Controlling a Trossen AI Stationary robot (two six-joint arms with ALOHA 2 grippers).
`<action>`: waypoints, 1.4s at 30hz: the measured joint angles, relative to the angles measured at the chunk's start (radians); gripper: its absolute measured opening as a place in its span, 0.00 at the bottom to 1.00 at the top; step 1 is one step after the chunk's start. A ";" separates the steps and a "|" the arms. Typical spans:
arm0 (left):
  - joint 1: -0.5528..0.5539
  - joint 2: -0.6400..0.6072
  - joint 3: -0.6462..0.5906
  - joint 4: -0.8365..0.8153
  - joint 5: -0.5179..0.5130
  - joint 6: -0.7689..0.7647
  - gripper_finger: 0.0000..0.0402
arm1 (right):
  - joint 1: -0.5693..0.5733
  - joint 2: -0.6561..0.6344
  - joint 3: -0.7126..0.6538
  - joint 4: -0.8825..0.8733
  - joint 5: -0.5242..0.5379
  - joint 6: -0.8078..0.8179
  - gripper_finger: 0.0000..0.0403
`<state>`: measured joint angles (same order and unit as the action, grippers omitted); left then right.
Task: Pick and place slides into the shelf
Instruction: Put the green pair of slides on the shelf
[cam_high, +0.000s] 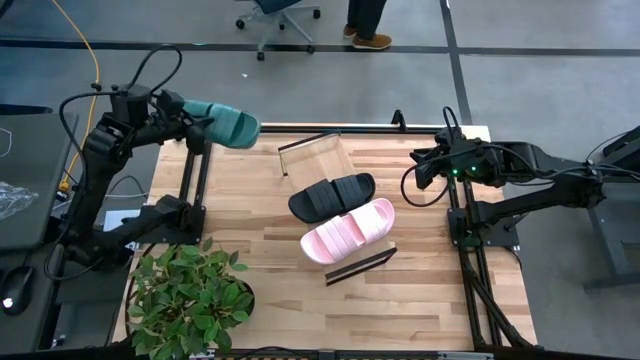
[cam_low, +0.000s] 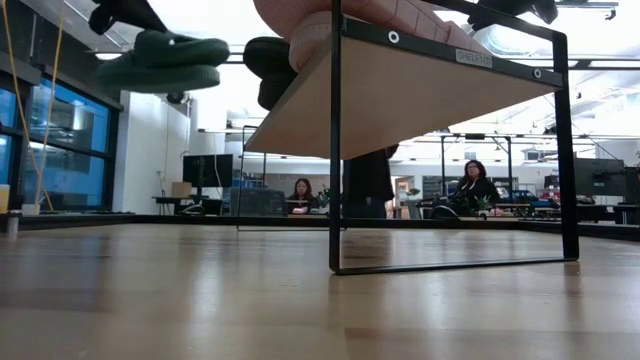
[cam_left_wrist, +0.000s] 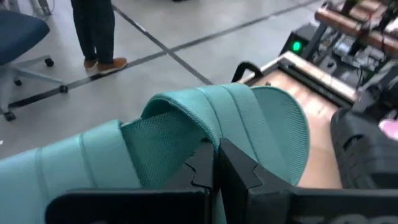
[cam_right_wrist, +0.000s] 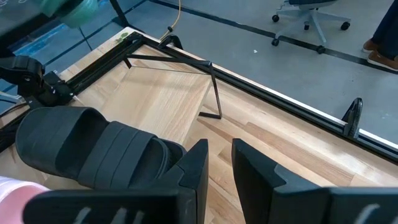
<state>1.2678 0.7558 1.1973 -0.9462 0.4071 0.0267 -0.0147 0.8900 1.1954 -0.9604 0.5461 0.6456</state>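
1. The green slide (cam_high: 222, 123) is in your left gripper (cam_high: 192, 128), clenched on the sandal's ribbed strap. It hangs in the air over the far left corner of the table (cam_high: 420, 300), clear of the wood.
2. The shelf (cam_high: 322, 158) lies slantwise across the middle of the table. The black slide (cam_high: 331, 195) and the pink slide (cam_high: 348, 231) already sit on it side by side, toward its near end rail.
3. By my reading you are in the carry step for the last of the three sandals; the pick looks done and the placing is not.
4. The bare board lies at the shelf's far end, beside the black slide. The next move calls for swinging the green slide inward over that stretch, lowering it flat, and keeping clear of the far end rail and the black sandal.
5. Your right gripper (cam_right_wrist: 219, 163) waits at the right edge of the table, fingers parted and grasping nothing.
6. A small label on the shelf's near rail (cam_low: 474, 58) carries writing, but I cannot read it. No brand shows on the slides.
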 joint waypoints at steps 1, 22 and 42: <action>-0.003 -0.005 0.000 0.010 0.000 -0.011 0.00 | 0.000 0.000 0.000 0.000 0.000 -0.002 0.15; -0.490 0.000 0.001 0.180 -0.415 -0.244 0.00 | 0.000 0.000 0.000 0.000 -0.009 -0.019 0.15; -0.974 0.210 0.000 0.393 -0.884 -0.406 0.00 | 0.000 0.000 0.000 0.000 -0.034 -0.026 0.15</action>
<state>0.2935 0.9655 1.1976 -0.5534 -0.4768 -0.3791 -0.0147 0.8898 1.1954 -0.9604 0.5125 0.6197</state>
